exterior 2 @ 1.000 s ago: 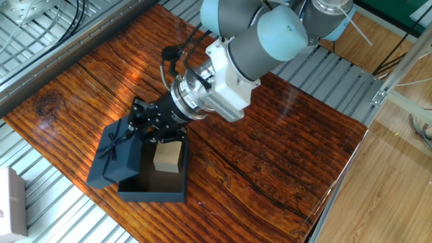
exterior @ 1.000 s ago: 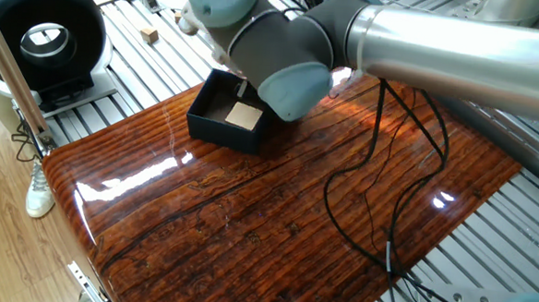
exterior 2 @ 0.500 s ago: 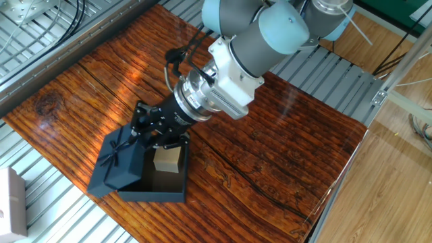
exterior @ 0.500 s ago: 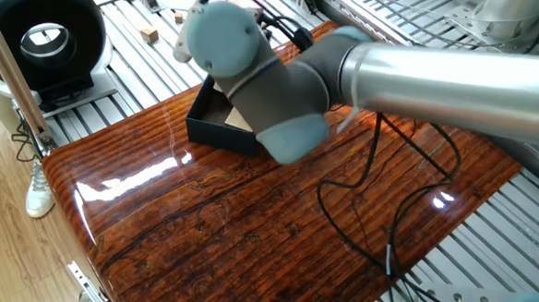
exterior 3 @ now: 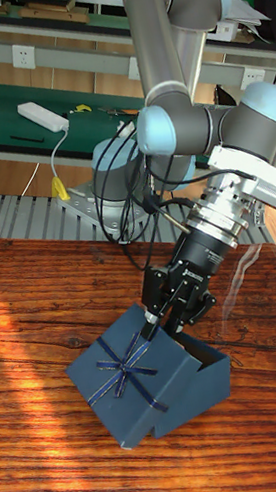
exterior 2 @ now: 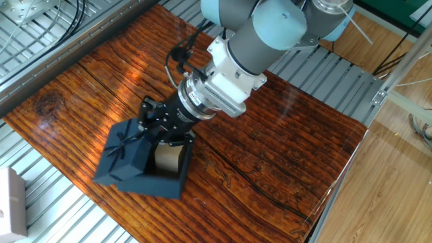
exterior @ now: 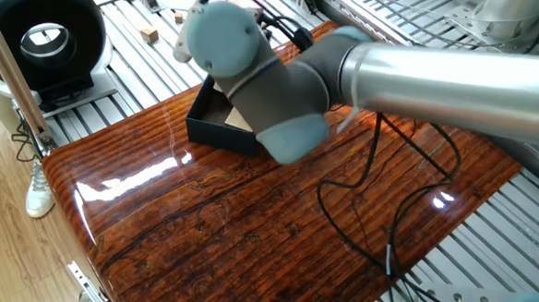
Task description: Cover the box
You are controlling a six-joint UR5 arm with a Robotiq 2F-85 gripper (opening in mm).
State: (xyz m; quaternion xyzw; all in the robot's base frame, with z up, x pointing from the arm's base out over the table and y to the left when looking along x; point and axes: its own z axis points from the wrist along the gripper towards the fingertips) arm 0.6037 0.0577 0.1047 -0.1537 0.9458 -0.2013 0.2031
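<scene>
The lid (exterior 3: pixel 133 374) is pinched by its edge in the gripper (exterior 3: pixel 158 315) and held tilted over the box (exterior 2: pixel 174 177), near the table's (exterior 2: pixel 270 162) left edge. If released while tilted, it could be left askew or slide off the rim.

No text, label, brand, number or sign can be read in any view.

The square cardboard box (exterior 2: pixel 170 185) is dark navy outside, with a tan square pad (exterior 2: pixel 169 156) inside. Over it, the matching navy lid (exterior 3: pixel 137 381) carries a thin blue ribbon crossed and tied in a bow (exterior 3: pixel 130 362). Beneath the box, the glossy wooden tabletop (exterior 2: pixel 270 158) shows reddish-brown streaked grain.
</scene>
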